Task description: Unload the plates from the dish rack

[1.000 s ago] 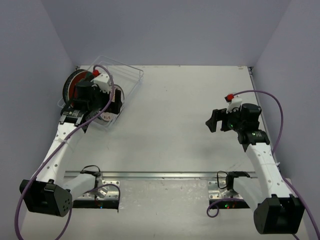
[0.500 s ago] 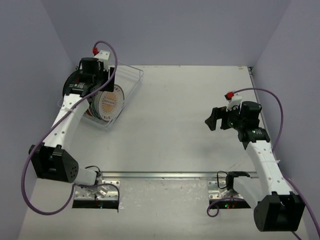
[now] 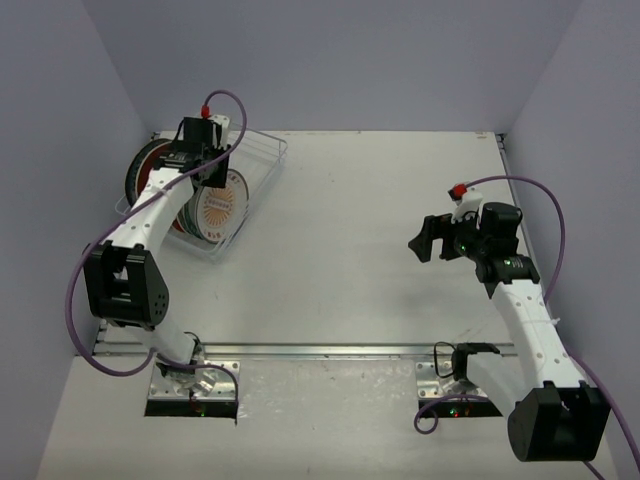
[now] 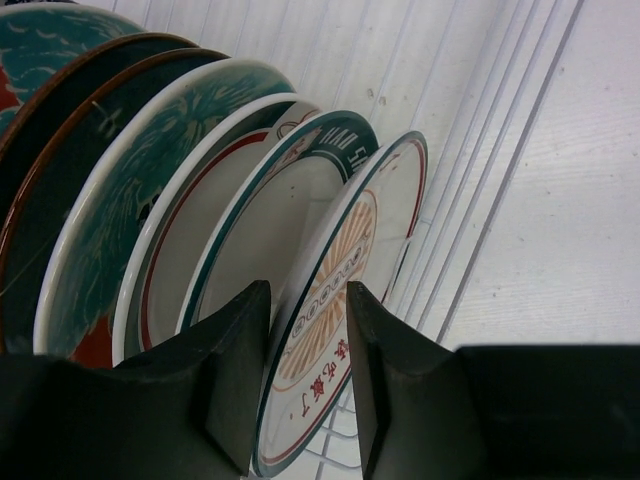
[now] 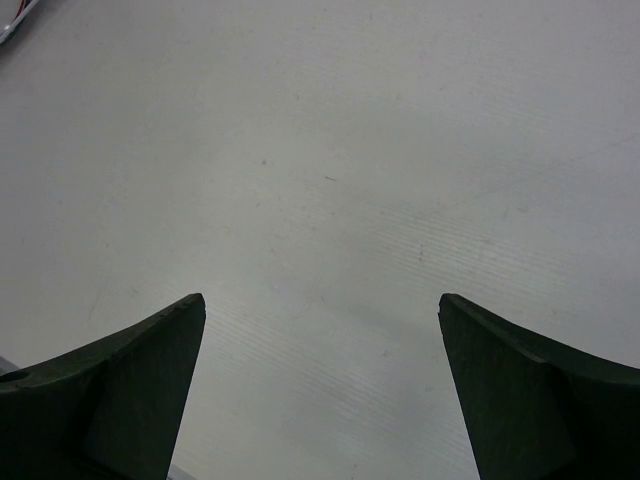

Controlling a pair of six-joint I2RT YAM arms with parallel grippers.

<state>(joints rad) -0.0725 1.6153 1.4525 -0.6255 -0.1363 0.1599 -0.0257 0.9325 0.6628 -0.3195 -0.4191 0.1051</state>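
Several plates stand on edge in the clear dish rack [image 3: 262, 150] at the table's far left. The front plate [image 3: 220, 207], white with orange rays, red characters and a teal-red rim, sits between the fingers of my left gripper [image 3: 207, 176]. In the left wrist view this plate [image 4: 352, 250] crosses the narrow gap of the left gripper [image 4: 308, 300], whose jaws are closing on both faces near the rim. Behind it stand a teal-banded plate [image 4: 300, 180], a red-ringed white one and a teal patterned one [image 4: 110, 200]. My right gripper [image 3: 428, 240] hovers open over bare table [image 5: 320, 150].
The rack's ribbed clear floor [image 4: 470, 150] extends in front of the plates. Grey walls close in the table at left, back and right. A metal rail [image 3: 320, 350] runs along the near edge by the arm bases.
My left arm, already over the rack, shifted there, and its jaws came down and narrowed around the front plate's rim. The right arm has hardly moved.
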